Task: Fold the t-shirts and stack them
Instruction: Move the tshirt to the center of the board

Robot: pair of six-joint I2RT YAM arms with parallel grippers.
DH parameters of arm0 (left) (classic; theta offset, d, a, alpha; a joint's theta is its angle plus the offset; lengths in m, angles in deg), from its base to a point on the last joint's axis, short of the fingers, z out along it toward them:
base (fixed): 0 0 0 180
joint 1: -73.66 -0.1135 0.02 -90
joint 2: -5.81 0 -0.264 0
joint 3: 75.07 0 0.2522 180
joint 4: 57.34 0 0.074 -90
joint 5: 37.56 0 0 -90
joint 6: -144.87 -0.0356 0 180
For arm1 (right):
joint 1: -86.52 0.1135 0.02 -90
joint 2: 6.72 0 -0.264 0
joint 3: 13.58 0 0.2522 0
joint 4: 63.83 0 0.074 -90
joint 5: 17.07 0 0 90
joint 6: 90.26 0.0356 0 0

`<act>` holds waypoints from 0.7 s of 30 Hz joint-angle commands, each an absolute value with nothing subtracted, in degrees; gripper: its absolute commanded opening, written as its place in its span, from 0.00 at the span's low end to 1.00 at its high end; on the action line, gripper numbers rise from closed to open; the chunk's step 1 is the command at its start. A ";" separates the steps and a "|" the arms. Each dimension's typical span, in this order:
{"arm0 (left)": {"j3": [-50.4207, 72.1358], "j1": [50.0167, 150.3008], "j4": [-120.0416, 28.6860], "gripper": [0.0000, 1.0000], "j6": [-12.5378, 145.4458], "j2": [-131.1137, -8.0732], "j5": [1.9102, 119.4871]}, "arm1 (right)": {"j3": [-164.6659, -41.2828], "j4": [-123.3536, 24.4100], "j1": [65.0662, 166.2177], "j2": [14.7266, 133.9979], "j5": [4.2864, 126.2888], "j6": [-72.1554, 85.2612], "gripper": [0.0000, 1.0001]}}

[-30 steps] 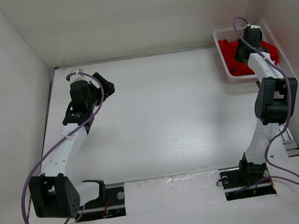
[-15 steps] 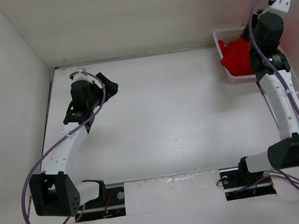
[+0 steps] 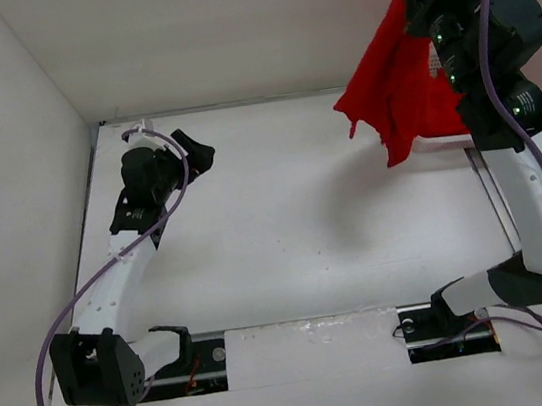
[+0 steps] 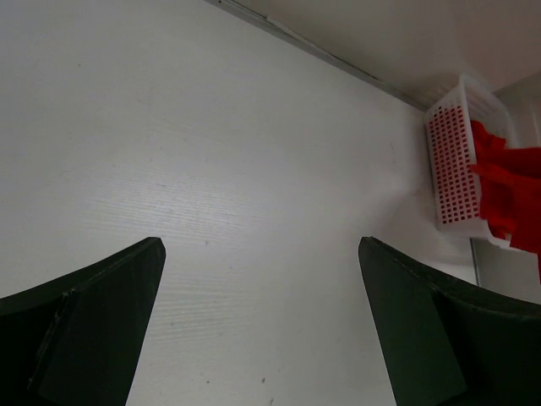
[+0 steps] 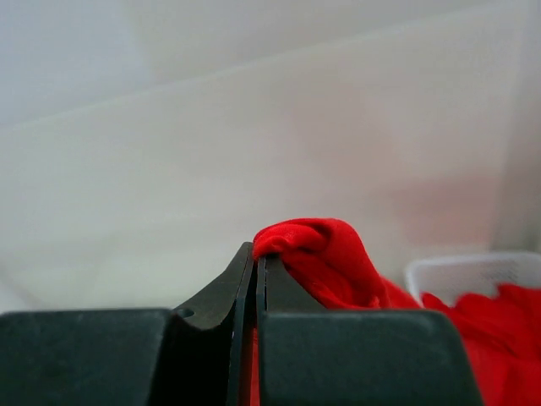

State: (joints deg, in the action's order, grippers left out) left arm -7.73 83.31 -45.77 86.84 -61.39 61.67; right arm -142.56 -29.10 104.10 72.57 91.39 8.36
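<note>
1. Red cloth hangs in the air over the table's far right corner: one t-shirt [image 3: 395, 95], caught at its top edge by the right gripper [image 3: 422, 2].
2. Seen from the right wrist, that claw is clenched. Its two black jaws are pressed together, and a rounded fold of the shirt bulges out just past their tips.
3. The shirt hangs loose and uneven below the grip. One side flares out toward the middle of the table, and a narrow tail droops lowest.
4. It hangs in front of a white slotted basket [image 4: 452, 161] and hides most of it from above. Whether the cloth touches the basket rim cannot be told.
5. The basket stands in the far right corner of the table [image 3: 306, 238], close to the right wall. The other t-shirts [image 5: 499, 338] lie heaped inside it, also red.
6. The left gripper [image 3: 192, 159] hovers near the far left corner of the table, well apart from the shirt.
7. Its jaws are spread wide and released, with nothing between them. Only bare white tabletop shows between the fingers from the left wrist.
</note>
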 commanded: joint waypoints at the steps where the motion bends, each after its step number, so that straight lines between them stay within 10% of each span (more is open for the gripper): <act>1: -7.96 83.33 -49.37 1.00 86.25 -57.57 63.16 | -149.85 -28.27 109.44 73.96 89.11 5.63 0.00; 12: -4.89 83.33 -40.07 1.00 88.80 -50.97 54.30 | -165.86 -31.60 131.43 81.96 92.79 -1.57 0.00; 21: -5.58 83.33 -30.21 1.00 97.76 -42.18 40.49 | -134.34 -41.44 133.89 74.25 101.76 -0.01 0.00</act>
State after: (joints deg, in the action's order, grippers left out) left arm -7.05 83.31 -32.92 93.88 -44.95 46.55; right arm -142.93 -34.65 133.85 77.09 97.46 -0.21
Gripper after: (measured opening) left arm 0.993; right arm 0.029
